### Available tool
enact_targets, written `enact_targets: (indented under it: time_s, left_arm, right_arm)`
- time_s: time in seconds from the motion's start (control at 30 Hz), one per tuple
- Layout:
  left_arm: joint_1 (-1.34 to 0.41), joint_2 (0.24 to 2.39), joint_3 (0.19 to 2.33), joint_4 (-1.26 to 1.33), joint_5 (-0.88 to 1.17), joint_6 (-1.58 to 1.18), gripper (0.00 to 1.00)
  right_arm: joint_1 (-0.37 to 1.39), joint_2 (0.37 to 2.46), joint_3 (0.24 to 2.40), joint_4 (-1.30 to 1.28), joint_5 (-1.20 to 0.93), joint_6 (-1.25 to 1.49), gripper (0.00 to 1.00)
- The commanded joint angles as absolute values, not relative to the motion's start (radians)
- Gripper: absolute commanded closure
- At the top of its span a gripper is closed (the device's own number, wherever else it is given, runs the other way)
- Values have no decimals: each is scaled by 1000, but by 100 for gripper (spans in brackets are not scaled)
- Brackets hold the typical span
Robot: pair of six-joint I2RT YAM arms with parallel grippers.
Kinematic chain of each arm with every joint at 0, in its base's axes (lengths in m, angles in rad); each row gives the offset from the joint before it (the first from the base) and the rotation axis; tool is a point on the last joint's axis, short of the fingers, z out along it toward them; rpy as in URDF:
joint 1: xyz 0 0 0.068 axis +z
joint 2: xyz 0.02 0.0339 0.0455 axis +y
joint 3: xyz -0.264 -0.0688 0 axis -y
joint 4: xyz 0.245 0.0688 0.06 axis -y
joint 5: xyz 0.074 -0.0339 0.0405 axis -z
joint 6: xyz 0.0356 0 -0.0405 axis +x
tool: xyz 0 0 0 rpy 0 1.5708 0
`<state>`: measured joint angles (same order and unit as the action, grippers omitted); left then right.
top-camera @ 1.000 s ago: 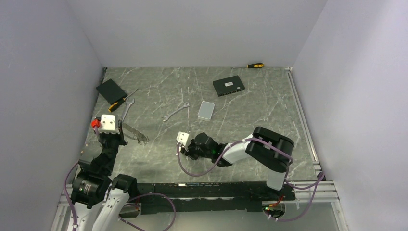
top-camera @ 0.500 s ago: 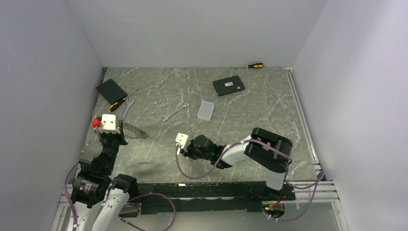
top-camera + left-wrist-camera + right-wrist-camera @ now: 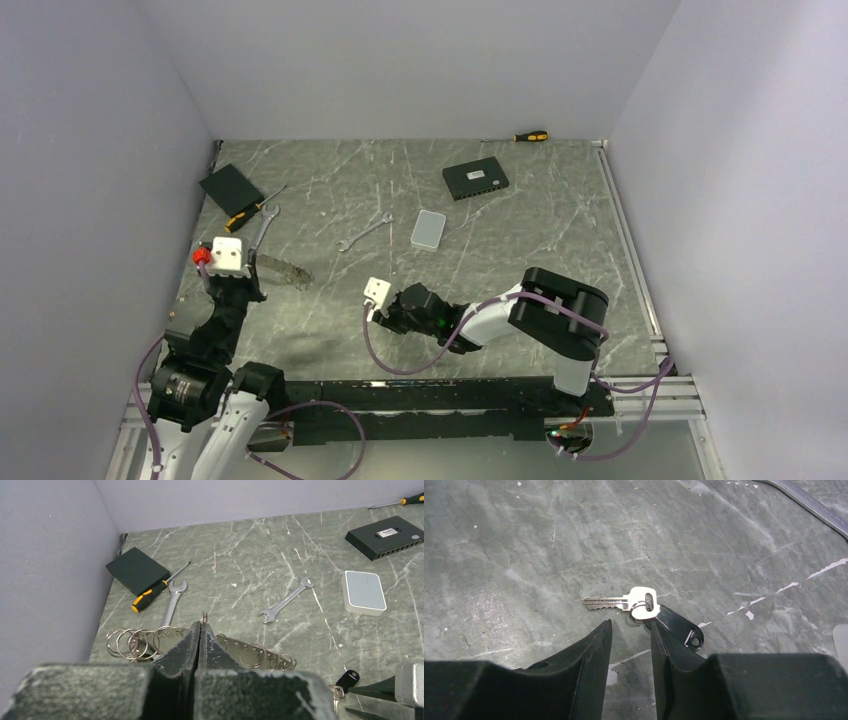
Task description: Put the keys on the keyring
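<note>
Silver steel, thin and flat: the key (image 3: 616, 601) should be light, stiff and slick on the stone-patterned table (image 3: 524, 540), likely to skate if nudged from one side. It lies loose, well to the right of the keyring (image 3: 283, 270), joined by a small split ring (image 3: 640, 611) to a black plastic tag (image 3: 679, 628). The tag looks the better hold — thicker and probably less slippery than the blade. The right gripper (image 3: 630, 626) hangs low over the key, jaws spread with nothing between them; whether one tip touches the tag cannot be told. The left gripper (image 3: 201, 630) is pressed together on the keyring's wire — a thin loop, probably springy — with small rings along a flat metal strip on either side.
</note>
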<state>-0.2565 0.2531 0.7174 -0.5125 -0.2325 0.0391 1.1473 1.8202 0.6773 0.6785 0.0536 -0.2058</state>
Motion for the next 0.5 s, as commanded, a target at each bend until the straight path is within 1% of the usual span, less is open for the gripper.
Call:
enact_targets:
  time_s: [0.0,0.13,0.33,0.47]
  left_arm:
    - [-252,255,724,-427,-218,46,100]
    - [-252,256,723,-427,-217,48,100]
    - [-252,255,723,-426,-217,48,100]
    - [-252,255,724,-428,-217,48,100]
  right_arm:
    - [1151,1815,710,707,79,-181,62]
    - [1152,1826,727,708,75,-171,61]
    - [1152,1826,737,715,73,-152,55]
    - [1152,1854,757,698,88,-147,55]
